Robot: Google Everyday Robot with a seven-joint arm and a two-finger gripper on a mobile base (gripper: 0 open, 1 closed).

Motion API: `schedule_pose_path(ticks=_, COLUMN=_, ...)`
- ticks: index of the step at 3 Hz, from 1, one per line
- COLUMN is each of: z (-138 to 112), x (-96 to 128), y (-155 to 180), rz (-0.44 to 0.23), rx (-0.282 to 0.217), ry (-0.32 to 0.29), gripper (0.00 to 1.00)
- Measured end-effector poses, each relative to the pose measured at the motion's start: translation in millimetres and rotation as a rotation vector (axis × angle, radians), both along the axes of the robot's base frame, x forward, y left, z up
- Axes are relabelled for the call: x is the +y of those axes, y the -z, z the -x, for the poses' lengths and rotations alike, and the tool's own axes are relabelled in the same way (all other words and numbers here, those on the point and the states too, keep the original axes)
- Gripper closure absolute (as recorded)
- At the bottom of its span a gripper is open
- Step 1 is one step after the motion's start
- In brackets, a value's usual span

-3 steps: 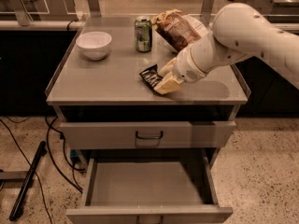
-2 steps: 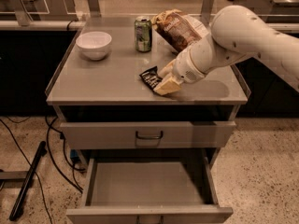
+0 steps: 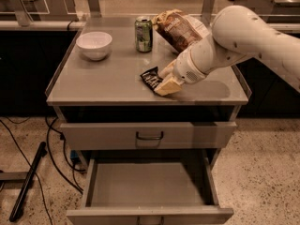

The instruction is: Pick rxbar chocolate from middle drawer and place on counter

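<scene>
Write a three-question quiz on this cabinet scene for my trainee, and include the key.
1. True or false: the open drawer's floor is bare.
2. Which stands nearest the chip bag? A) white bowl B) green can C) drawer handle
3. Fill in: the pincer is low over the counter, near its front edge, right at the black ____.

Key: 1 true; 2 B; 3 rxbar chocolate.

On the tabletop (image 3: 103,86), the tool (image 3: 165,82) sits at three o'clock of the rxbar chocolate (image 3: 150,78); bowl (image 3: 94,45) at ten, can (image 3: 143,34) at twelve.
</scene>
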State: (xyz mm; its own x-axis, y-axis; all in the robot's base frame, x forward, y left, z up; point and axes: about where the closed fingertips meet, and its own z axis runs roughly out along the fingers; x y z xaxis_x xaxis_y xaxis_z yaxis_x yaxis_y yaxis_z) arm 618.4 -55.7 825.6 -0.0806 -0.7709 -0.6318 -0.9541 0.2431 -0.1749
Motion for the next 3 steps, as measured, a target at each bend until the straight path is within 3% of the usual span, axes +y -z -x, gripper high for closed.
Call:
schedule_pose_path(ticks=2, z=0.5, x=-0.6, y=-1.8, rz=0.007, rx=0.017, ry=0.022, gripper=0.12)
schedule_pose_path(ticks=3, z=-3.2, x=0.4, y=-6.2, rz=0.014, rx=0.022, ry=0.044, gripper=0.0)
